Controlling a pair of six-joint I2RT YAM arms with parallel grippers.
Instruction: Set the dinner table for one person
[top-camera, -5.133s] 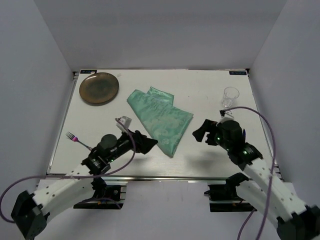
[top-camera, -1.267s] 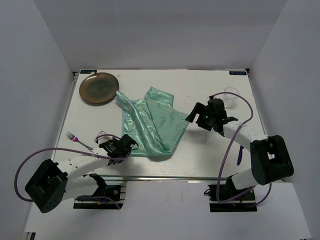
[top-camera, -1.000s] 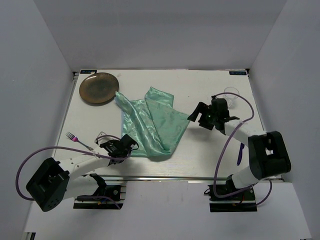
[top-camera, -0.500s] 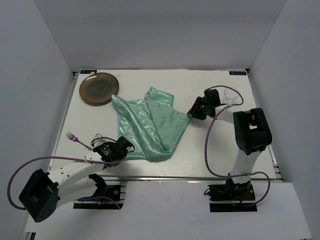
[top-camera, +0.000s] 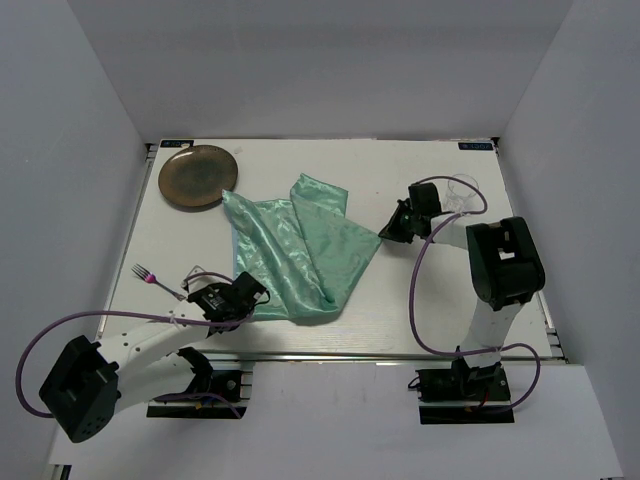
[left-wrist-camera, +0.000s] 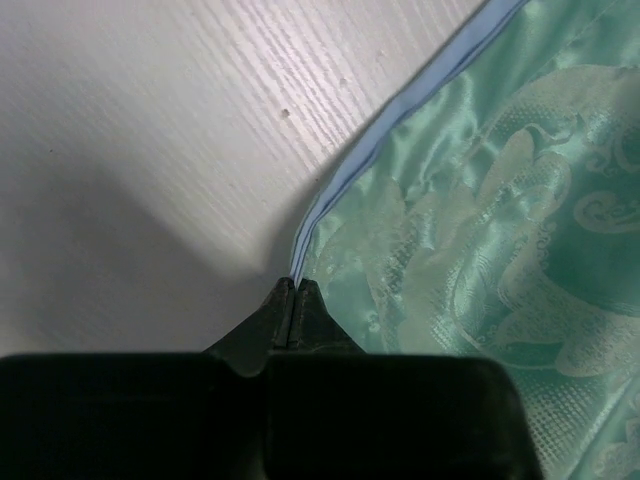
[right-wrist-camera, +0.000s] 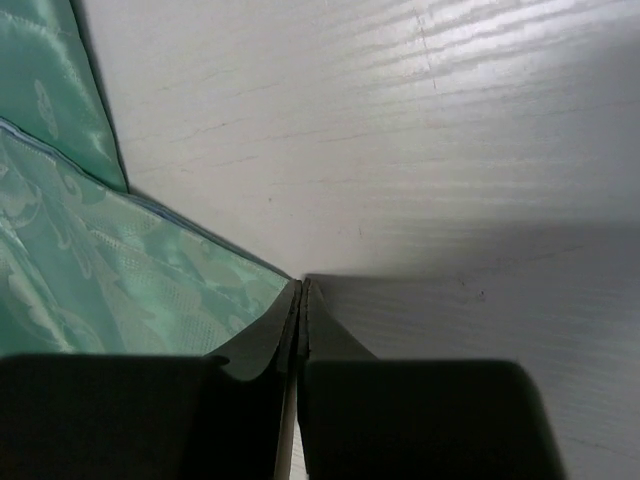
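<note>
A mint-green patterned cloth (top-camera: 295, 250) lies rumpled in the middle of the white dinner table (top-camera: 420, 300). My left gripper (top-camera: 250, 300) sits low at the cloth's near-left edge. In the left wrist view its jaws (left-wrist-camera: 297, 285) are shut on the cloth's blue-hemmed edge (left-wrist-camera: 400, 100). My right gripper (top-camera: 388, 232) is down at the cloth's right corner. In the right wrist view its tips (right-wrist-camera: 302, 285) are pressed together, with the cloth's corner (right-wrist-camera: 150, 270) running into them.
A brown plate (top-camera: 198, 177) sits at the far left corner, touching the cloth's far-left flap. A fork with a pink band lies near the left edge. A clear glass (top-camera: 462, 190) stands at the far right, just behind my right arm.
My right gripper moved onto the cloth's right corner and closed from wide open. The left gripper also closed and drew the near edge slightly leftward; the far-left flap spread toward the plate.
</note>
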